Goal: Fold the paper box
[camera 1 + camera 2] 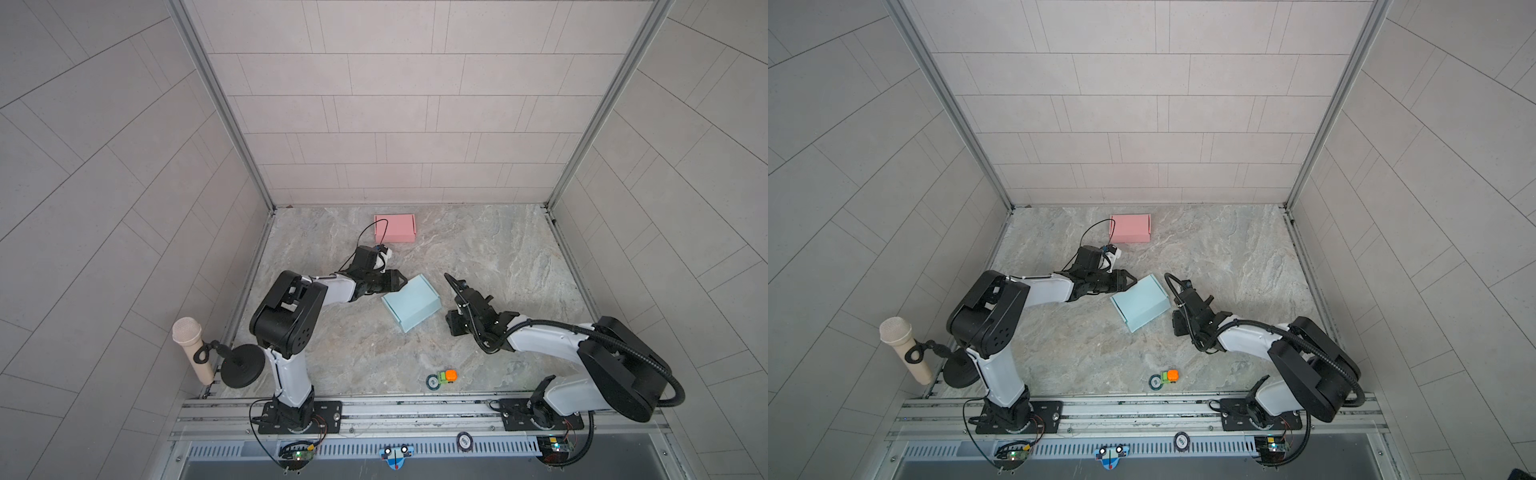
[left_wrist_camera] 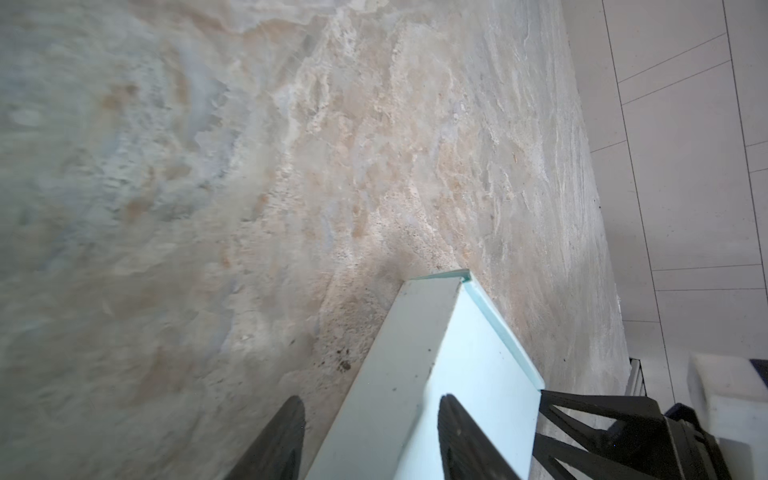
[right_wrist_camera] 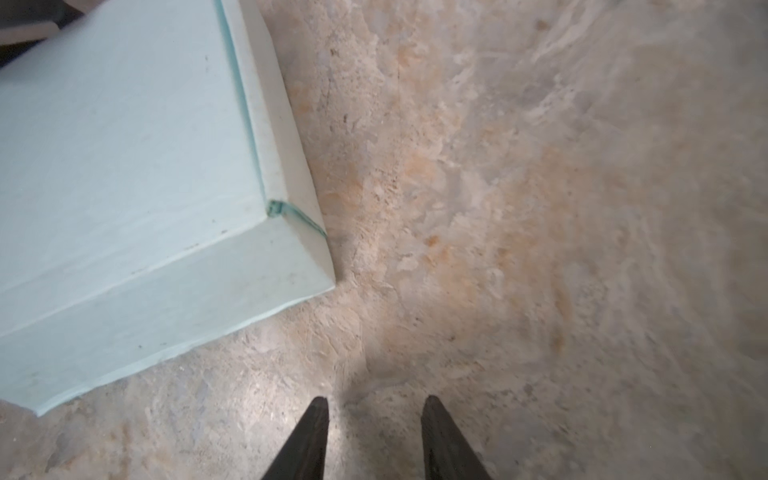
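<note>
In both top views the pale blue paper box (image 1: 411,303) (image 1: 1140,303) lies closed on the worktop (image 1: 498,257), one corner at the left end effector (image 1: 401,281). The left wrist view shows its jaws open, astride the box's edge. In the right wrist view the right end effector (image 3: 376,399) stands open over bare worktop, the box near but apart.

Light-blue paper box (image 3: 124,145) lies closed on the marble table (image 3: 540,208), lid seam visible along one edge. Right gripper (image 3: 376,415) fingertips parted, nothing between, over bare table near a box corner, not touching.
</note>
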`<state>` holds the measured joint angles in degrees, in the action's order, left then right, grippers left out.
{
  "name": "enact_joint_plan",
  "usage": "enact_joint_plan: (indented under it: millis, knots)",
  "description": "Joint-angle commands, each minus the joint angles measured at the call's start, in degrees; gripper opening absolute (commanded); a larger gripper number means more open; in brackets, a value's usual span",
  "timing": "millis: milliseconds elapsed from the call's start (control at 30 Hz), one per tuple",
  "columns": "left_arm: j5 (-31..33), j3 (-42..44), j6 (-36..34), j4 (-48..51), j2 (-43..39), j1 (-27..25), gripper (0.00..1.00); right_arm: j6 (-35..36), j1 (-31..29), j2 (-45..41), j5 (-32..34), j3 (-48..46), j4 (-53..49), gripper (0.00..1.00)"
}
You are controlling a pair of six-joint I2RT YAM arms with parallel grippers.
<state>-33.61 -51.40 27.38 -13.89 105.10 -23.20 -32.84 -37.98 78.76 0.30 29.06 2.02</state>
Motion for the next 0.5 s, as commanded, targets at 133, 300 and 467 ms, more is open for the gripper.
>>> enact_joint_plan:
  millis: [133, 300, 467]
  knots:
    - [-4.00, 8.02, 4.04, -8.58, -5.74, 0.10, 0.59, -3.71, -1.90, -5.27, 0.76, 0.05, -5.64, 0.35]
    - [-4.36, 12.07, 6.59, -13.64, -6.92, -0.96, 0.59, -2.98, -1.92, -0.09, 1.37, 2.58, -4.93, 0.28]
    - [-2.48, 15.11, 8.14, -15.87, -8.62, -4.84, 0.58, -3.09, -1.89, 3.65, 0.93, 3.59, -3.07, 0.25]
